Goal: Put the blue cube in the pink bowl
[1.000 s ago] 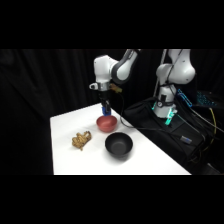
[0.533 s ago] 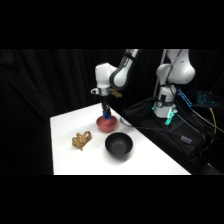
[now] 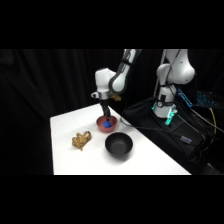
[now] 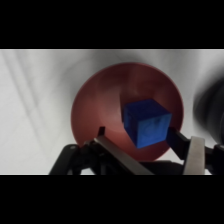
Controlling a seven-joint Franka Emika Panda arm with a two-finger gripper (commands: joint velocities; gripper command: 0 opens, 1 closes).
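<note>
While the blue cube (image 4: 147, 123) lies in the pink bowl (image 4: 95, 107), let go by the gripper's open fingers, we judge it light, stiff, and best pinched on opposite flat faces.

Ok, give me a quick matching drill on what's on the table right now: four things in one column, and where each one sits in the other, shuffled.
Things:
1. small bright blue cube
2. round salmon-pink bowl
3. glossy black bowl
4. tan-brown lumpy object

Places:
A. at the table's near side, in front of the other bowl
B. let go by the tool's fingers, on the pink bowl's inside
C. directly under the tool
D. alone on the table's left part

Pairs: 1-B, 2-C, 3-A, 4-D
</note>
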